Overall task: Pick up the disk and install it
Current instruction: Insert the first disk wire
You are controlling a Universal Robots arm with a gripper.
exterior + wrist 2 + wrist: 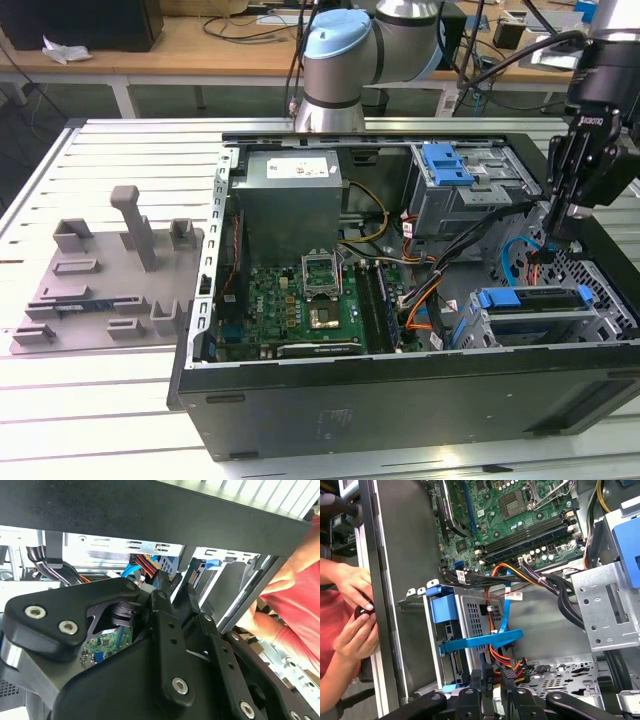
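- Gripper (553,222) at the exterior view's upper right, hanging inside the open computer case (300,420) by its right wall.
- Fingers (506,680) slightly spread, something pinched (cables show through the gap in the first wrist view).
- Disk (540,300) at the exterior view's lower right, sitting in the grey drive cage (520,330), blue rail visible, apart from the gripper.
- Person's hands (355,595) at the case's outer wall.
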